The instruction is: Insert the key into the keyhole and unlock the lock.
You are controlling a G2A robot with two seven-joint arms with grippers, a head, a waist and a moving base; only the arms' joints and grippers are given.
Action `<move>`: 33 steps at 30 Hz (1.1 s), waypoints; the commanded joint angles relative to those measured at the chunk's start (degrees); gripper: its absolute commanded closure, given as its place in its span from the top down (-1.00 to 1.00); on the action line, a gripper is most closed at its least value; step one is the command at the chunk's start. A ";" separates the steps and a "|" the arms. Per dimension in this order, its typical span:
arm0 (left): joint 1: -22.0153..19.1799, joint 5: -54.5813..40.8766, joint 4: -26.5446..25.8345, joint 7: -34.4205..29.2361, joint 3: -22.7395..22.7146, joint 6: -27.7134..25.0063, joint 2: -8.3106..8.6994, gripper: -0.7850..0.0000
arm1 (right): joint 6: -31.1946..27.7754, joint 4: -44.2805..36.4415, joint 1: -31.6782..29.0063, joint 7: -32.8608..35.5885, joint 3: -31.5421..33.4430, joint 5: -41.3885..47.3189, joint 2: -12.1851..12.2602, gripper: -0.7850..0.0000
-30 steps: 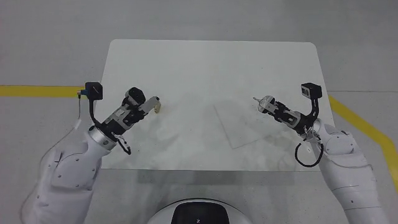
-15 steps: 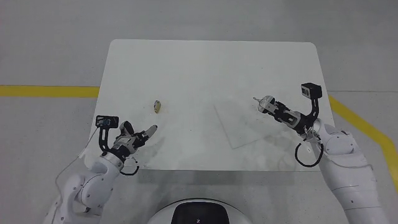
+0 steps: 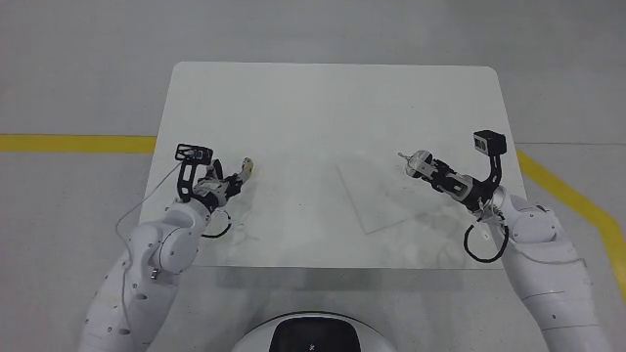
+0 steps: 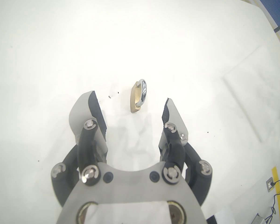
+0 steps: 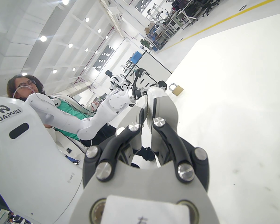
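The lock [image 3: 246,166] is a small padlock with a brass body and a silver shackle whose two legs sit in the body; it rests free on the left half of the white counter [image 3: 333,98], with its narrow side towards the left wrist view [image 4: 137,96] and its broad face towards the right wrist view [image 5: 176,89]. The key [image 3: 402,156] is a slim metal piece pinched in the right claw [image 3: 412,160], its tip jutting past the fingertips; it is held above the counter's right side, well apart from the lock.
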 commanded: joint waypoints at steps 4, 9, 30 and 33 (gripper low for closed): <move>-2.75 0.30 2.34 -0.26 1.54 0.05 -0.29 0.28 | 0.00 0.00 0.00 0.00 0.00 0.00 0.00 -1.00; -4.16 1.53 3.13 -0.40 2.39 1.09 -0.47 0.06 | 0.00 0.00 0.00 0.00 0.00 0.00 0.00 -1.00; -6.54 0.81 5.46 -4.49 2.89 -1.92 -0.56 -1.00 | 0.00 0.00 0.00 0.00 0.00 0.00 0.00 -1.00; -4.86 -4.58 4.14 -2.12 0.38 -2.40 -0.52 -1.00 | 0.00 0.00 0.00 0.00 0.00 0.00 0.00 -1.00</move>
